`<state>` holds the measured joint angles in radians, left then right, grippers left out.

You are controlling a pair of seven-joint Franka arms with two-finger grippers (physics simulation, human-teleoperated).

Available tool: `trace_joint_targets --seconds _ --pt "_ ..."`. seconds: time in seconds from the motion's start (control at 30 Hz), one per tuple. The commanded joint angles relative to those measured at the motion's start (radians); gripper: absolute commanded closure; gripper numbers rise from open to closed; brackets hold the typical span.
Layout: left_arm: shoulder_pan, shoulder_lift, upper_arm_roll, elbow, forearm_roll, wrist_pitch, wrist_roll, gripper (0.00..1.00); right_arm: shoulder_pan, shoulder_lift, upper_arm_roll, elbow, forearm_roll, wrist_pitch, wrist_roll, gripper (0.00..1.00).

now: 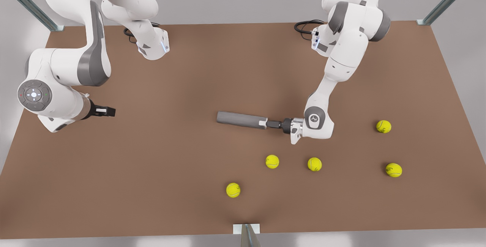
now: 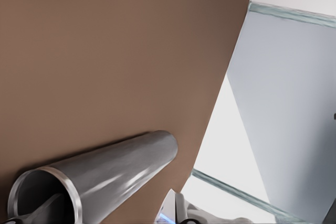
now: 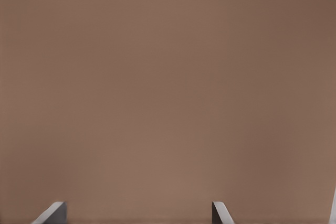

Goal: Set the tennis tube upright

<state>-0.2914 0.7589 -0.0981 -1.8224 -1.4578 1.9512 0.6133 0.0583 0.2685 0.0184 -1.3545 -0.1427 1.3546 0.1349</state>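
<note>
We see the tennis tube (image 1: 242,119) lying on its side near the middle of the brown tabletop (image 1: 171,156). Our left gripper (image 1: 271,123) is at its silvery rim end, one finger (image 2: 44,209) inside the open mouth, jaws not yet closed on the wall. Our right gripper (image 1: 108,111) waits well apart at the front view's left, jaws spread above bare tabletop. Five yellow tennis balls (image 1: 272,161) lie scattered nearby; grey walls surround.

The front view looks steeply down over the whole tabletop (image 1: 190,144). Both wrist views sit close above that same tabletop, the left one beside the tennis tube (image 2: 105,174).
</note>
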Motion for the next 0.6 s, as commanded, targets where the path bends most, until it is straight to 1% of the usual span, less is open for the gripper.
trace_joint_targets --seconds 0.0,0.07,0.13,0.17,0.23,0.3,0.33,0.4,0.43,0.47,0.5,0.57 --pt "-0.003 0.002 0.000 0.000 -0.009 0.000 0.000 0.00 0.000 0.000 0.000 0.000 0.000 0.001 0.000 0.00" --pt "-0.008 0.011 0.000 0.000 -0.016 0.000 0.023 0.00 0.003 0.000 0.002 0.003 0.000 0.000 0.000 0.00" --pt "-0.020 0.016 0.000 0.000 -0.024 0.000 0.028 0.00 -0.020 0.001 0.003 0.006 0.081 0.017 0.015 0.00" --pt "-0.026 0.016 0.000 0.000 -0.029 0.000 0.028 0.00 -0.075 0.000 0.005 0.006 0.152 0.074 0.015 0.00" --pt "-0.029 0.016 0.000 0.000 -0.029 0.000 0.028 0.00 -0.067 0.001 0.009 0.003 0.126 0.077 -0.003 0.00" --pt "-0.029 0.016 0.000 0.000 -0.029 0.000 0.029 0.01 -0.097 -0.002 0.008 0.003 0.143 0.077 0.014 0.00" --pt "-0.031 0.016 0.000 0.000 -0.029 0.000 0.029 0.07 -0.104 0.000 0.002 0.005 0.161 0.077 0.015 0.00" --pt "-0.031 0.017 0.000 0.002 -0.029 0.000 0.028 0.24 -0.124 0.000 0.008 0.003 0.166 0.075 0.014 0.00" --pt "-0.031 0.017 0.000 0.003 -0.029 0.000 0.028 0.41 -0.124 0.000 0.008 0.003 0.161 0.077 0.014 0.00" --pt "-0.029 0.019 0.001 0.011 -0.029 -0.002 0.028 0.47 -0.126 0.001 0.008 0.003 0.163 0.077 0.014 0.00" --pt "-0.029 0.019 0.000 0.012 -0.027 -0.003 0.028 0.47 -0.126 0.000 0.008 0.003 0.167 0.077 0.015 0.00" --pt "-0.029 0.020 0.001 0.015 -0.027 -0.008 0.026 0.51 -0.112 0.000 0.009 0.003 0.163 0.075 0.014 0.00"
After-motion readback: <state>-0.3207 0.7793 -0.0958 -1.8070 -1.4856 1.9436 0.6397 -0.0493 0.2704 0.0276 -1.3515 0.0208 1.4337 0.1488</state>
